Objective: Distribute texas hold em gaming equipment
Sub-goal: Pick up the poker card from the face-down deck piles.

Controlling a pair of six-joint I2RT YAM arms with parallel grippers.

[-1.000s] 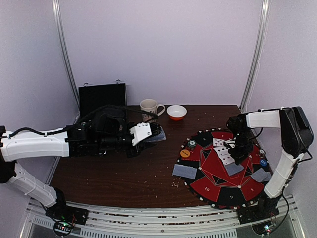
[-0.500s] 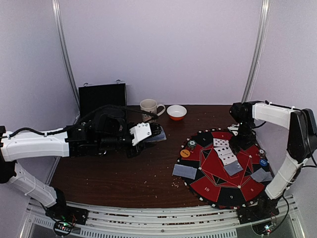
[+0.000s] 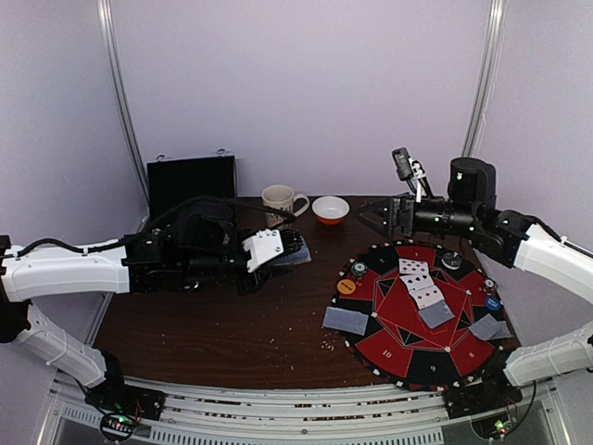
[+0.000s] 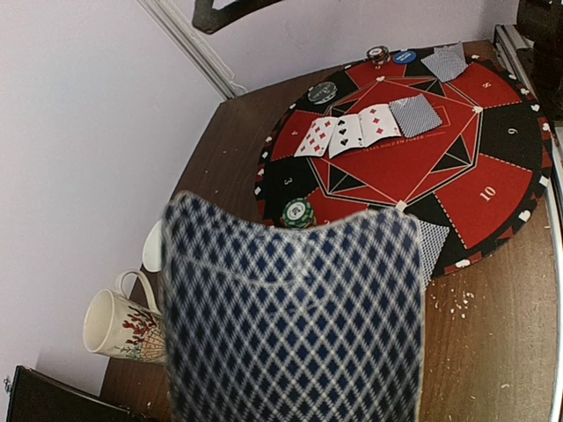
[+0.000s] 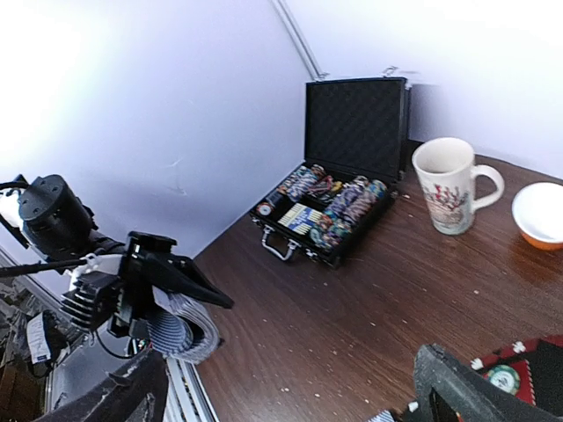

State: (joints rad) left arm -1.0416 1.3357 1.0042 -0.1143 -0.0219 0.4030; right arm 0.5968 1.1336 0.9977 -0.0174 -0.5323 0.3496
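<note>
Left wrist view: lower half filled by blurred deck of diamond-backed playing cards [image 4: 290, 316], cut off at the bottom border. Left jaws hidden behind it. Right wrist view, far left: same jaws closed on the deck [image 5: 186, 332]. Top view: deck held above the brown wooden tabletop [image 3: 232, 324].

Right jaws: spread wide, nothing between them, raised over the far rim of the round red-and-black poker mat [image 3: 408, 348], pointing left. Only two dark tips visible in their own camera, cut off at the bottom edge.

On the mat: row of face-up white cards [image 4: 347, 134], with a grey-backed card [image 4: 415, 115] touching the end of the row. Card values unreadable from the top view. Second grey-backed card [image 3: 487, 326] near the right rim. Third grey-backed card [image 3: 346, 321] overhanging the left rim, partly on the tabletop. Small round discs near the rim: orange disc [image 3: 346, 287], green-white disc [image 3: 359, 269], black disc [image 3: 451, 260], blue disc [image 3: 493, 303].

Far edge: patterned white mug [image 3: 278, 198] just beside orange-and-white bowl [image 3: 331, 210]. Bowl reduced to a pale sliver past the deck in the left wrist view. Open black case [image 5: 330, 207] with rows of discs inside; from above, contents hidden behind the left arm [image 3: 139, 260], only the upright lid showing. Pale crumbs scattered on the wood.
</note>
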